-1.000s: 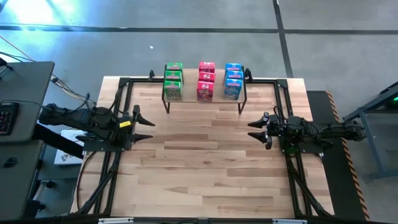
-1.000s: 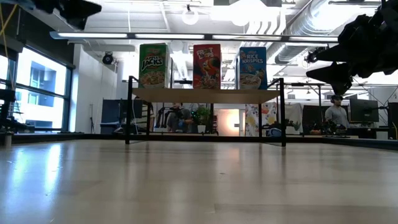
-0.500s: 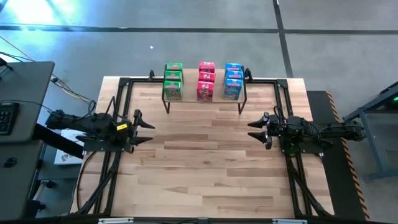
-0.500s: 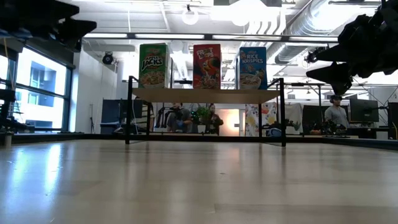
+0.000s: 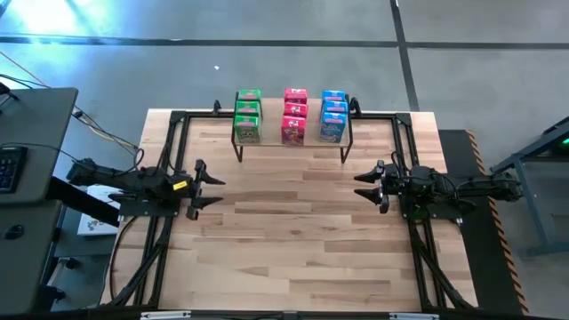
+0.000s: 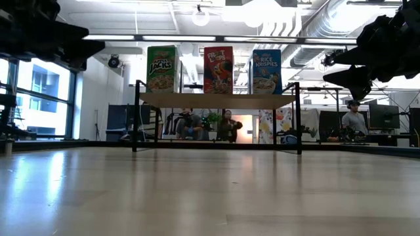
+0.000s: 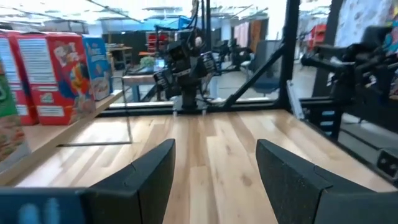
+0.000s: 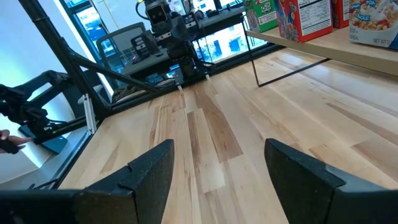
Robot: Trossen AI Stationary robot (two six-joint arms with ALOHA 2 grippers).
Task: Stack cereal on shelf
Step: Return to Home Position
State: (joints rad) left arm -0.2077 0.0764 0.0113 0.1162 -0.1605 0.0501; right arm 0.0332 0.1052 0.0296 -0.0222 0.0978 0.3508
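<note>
The cereal boxes stand upright in three rows on the shelf [image 5: 293,142] at the table's far middle: green [image 5: 248,114], red-pink [image 5: 294,116] and blue [image 5: 333,116]. In the low view the front boxes [image 6: 218,69] rest with their bottoms on the wooden shelf board [image 6: 216,100]. My left gripper [image 5: 219,189] hovers open at the table's left side, pointing level toward the right, nothing between its fingers [image 7: 149,174]. My right gripper [image 5: 358,186] hovers open at the right side, facing it, also empty [image 8: 217,168].
Black metal frame rails [image 5: 169,151] run along the table's left and right sides under the arms. Bare wooden tabletop [image 5: 293,240] lies between the two grippers and toward the near edge. People [image 6: 226,126] show in the room beyond the shelf.
My left gripper has come down toward the table and tipped up until it points level, still open and empty. The right arm and the boxes have kept still.
</note>
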